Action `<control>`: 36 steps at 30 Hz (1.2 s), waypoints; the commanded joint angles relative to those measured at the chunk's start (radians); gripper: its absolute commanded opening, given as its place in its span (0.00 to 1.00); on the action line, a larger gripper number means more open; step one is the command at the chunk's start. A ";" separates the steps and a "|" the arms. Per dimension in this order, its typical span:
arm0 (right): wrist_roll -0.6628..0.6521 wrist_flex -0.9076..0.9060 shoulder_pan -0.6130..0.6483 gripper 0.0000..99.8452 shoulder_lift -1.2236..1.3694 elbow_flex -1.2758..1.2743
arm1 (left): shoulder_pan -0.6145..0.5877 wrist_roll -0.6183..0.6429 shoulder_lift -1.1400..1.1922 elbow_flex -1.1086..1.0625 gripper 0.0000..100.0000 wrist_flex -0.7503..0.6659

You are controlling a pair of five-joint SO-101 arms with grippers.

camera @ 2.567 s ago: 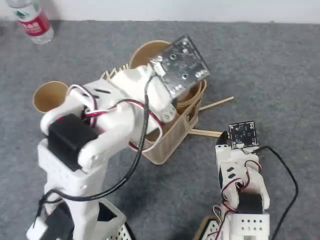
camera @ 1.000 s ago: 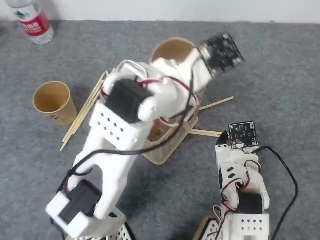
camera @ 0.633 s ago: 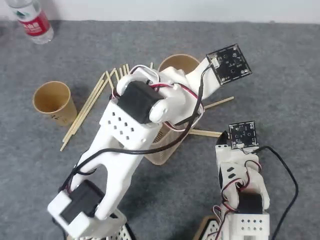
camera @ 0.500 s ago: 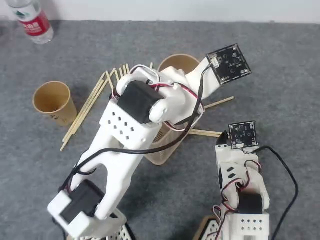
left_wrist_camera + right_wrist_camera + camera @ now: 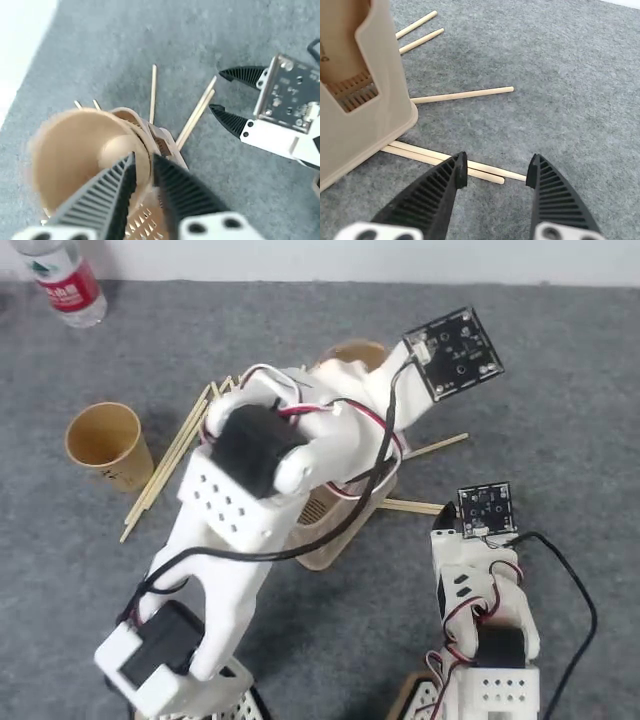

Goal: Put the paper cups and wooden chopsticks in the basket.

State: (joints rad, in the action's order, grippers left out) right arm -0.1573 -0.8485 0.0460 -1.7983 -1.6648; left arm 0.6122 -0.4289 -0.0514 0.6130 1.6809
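Observation:
My left gripper (image 5: 144, 160) is shut on the rim of a tan paper cup (image 5: 80, 150), one finger inside and one outside. It holds the cup (image 5: 352, 352) at the far end of the beige basket (image 5: 335, 540); my left arm covers most of that basket. A second paper cup (image 5: 105, 445) stands on the mat at the left, beside several wooden chopsticks (image 5: 170, 465). More chopsticks (image 5: 412, 506) lie right of the basket. My right gripper (image 5: 497, 167) is open, low over a pair of chopsticks (image 5: 445, 161) by the basket's corner (image 5: 370, 100).
A plastic water bottle (image 5: 65, 280) stands at the far left corner of the grey mat. Single chopsticks (image 5: 462, 95) lie loose on the mat beyond my right gripper. My right gripper (image 5: 227, 97) also appears in the left wrist view.
My left arm has moved a little right and down with the cup, keeping it at the basket's far end. The right arm has not moved.

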 commanded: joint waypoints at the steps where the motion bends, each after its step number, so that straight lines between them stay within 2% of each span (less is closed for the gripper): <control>1: -0.014 0.002 0.005 0.21 -0.015 -0.018 | -0.018 0.054 -0.006 0.059 0.18 0.025; 11: -0.014 0.002 0.005 0.21 -0.015 -0.018 | -0.103 0.068 -0.011 0.054 0.18 -0.014; 14: -0.014 0.002 0.005 0.21 -0.015 -0.018 | -0.146 0.095 -0.008 0.051 0.18 -0.110; 18: -0.014 0.002 0.005 0.21 -0.015 -0.018 | -0.181 0.233 0.012 0.036 0.18 -0.284; 21: -0.014 0.002 0.004 0.21 -0.015 -0.018 | -0.183 0.288 0.071 -0.005 0.18 -0.354; 29: -0.014 0.004 0.005 0.21 -0.015 -0.018 | -0.224 0.384 0.178 -0.062 0.20 -0.356; 36: -0.015 0.016 0.005 0.21 -0.010 -0.018 | -0.224 0.377 0.196 -0.081 0.22 -0.347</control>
State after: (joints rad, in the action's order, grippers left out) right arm -0.1573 -0.8485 0.0460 -1.7983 -1.6648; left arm 0.3959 -0.0560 0.1419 0.5439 1.3433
